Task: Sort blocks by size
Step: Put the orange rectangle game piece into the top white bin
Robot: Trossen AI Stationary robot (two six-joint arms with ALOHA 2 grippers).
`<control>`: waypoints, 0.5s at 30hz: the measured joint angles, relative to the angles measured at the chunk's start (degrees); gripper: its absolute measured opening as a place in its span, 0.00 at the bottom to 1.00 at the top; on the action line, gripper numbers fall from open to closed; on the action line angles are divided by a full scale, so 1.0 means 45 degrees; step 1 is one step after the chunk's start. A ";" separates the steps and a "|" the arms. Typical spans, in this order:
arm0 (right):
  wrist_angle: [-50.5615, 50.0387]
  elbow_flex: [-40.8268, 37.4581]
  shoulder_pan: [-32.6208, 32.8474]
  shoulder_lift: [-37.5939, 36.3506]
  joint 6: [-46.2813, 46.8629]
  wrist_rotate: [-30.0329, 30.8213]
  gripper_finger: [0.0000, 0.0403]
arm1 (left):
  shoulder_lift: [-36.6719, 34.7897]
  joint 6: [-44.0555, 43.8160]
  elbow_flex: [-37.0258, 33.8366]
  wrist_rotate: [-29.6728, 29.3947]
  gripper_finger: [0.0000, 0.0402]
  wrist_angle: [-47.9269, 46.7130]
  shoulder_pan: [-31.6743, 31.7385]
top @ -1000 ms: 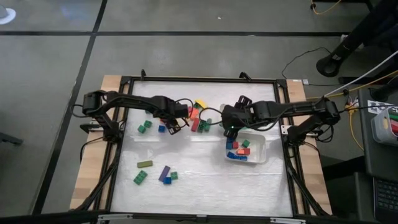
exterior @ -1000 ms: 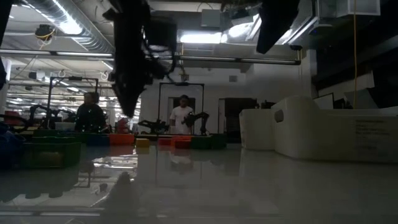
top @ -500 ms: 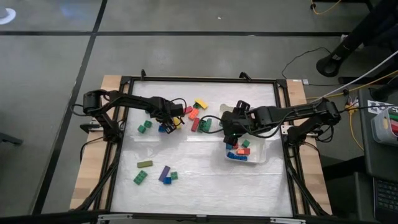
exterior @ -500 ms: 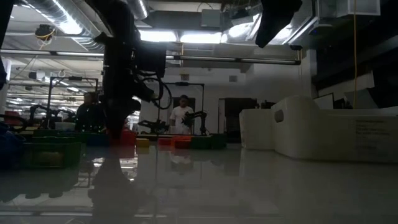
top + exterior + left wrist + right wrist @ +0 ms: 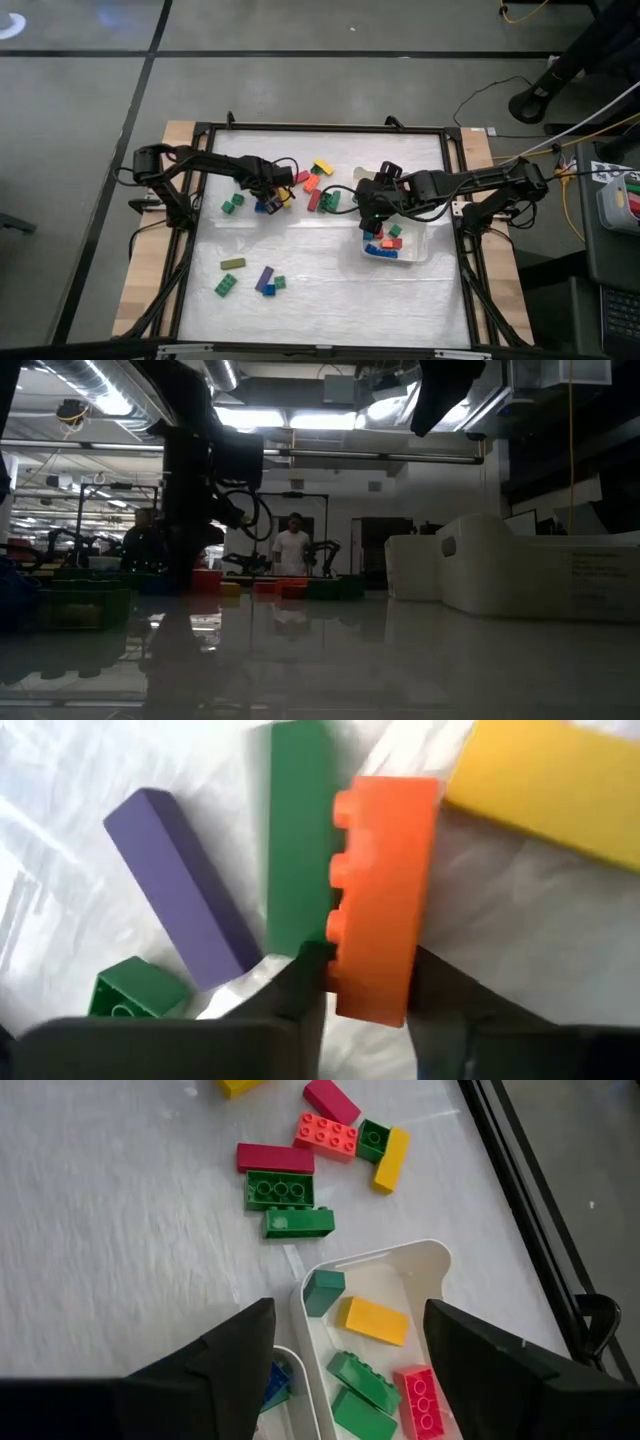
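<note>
White sheeting covered the framed table (image 5: 330,300), seen from above with toy blocks scattered across it. The left gripper (image 5: 272,197) was lowered near the table's left-centre, its fingers (image 5: 300,995) clamped on an orange block (image 5: 382,900); beside it lay a green bar (image 5: 298,840), a purple bar (image 5: 180,885) and a yellow block (image 5: 550,785). The right gripper (image 5: 372,212) was held over the edge of a white tray (image 5: 420,240) toward the table's right edge, its fingers (image 5: 235,1355) spread apart and empty. Green, yellow and red blocks (image 5: 375,1365) were seen inside the trays. More blocks were grouped at the table's centre (image 5: 318,188), and a further few (image 5: 250,280) lay toward the front left corner. Two people (image 5: 292,550) were visible in the room beyond.
</note>
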 joint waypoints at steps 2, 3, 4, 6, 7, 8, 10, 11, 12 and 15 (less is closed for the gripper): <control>0.0000 0.0000 0.0000 0.0000 0.0000 0.0000 0.63 | -0.0019 0.0008 0.0009 0.0019 0.19 0.0176 0.0000; 0.0000 0.0000 0.0000 0.0000 -0.0011 0.0000 0.63 | -0.0019 0.0010 0.0021 0.0022 0.19 0.0205 0.0000; -0.0001 0.0000 0.0000 0.0000 -0.0023 0.0000 0.63 | -0.0019 0.0010 0.0034 0.0027 0.19 0.0199 0.0000; -0.0002 0.0000 0.0000 0.0000 -0.0048 0.0000 0.63 | -0.0013 0.0005 0.0081 0.0065 0.19 0.0186 -0.0011; 0.0000 0.0000 0.0000 0.0000 -0.0086 0.0000 0.63 | -0.0004 0.0005 0.0136 0.0098 0.19 0.0182 -0.0032; 0.0000 0.0000 0.0000 0.0000 -0.0157 0.0000 0.63 | 0.0005 0.0005 0.0216 0.0112 0.19 0.0177 -0.0069; -0.0005 0.0000 0.0000 0.0000 -0.0325 0.0000 0.63 | 0.0015 0.0005 0.0489 0.0231 0.19 0.0190 -0.0178; 0.0000 0.0000 -0.0004 0.0000 -0.0359 0.0005 0.63 | 0.0015 0.0005 0.0670 0.0266 0.19 0.0200 -0.0241; -0.0001 0.0000 -0.0001 0.0000 -0.0364 0.0001 0.63 | 0.0015 0.0010 0.0872 0.0295 0.19 0.0202 -0.0302; -0.0073 0.0000 -0.0003 0.0000 -0.0367 0.0000 0.63 | 0.0015 0.0282 0.1541 0.0566 0.19 0.0356 -0.0482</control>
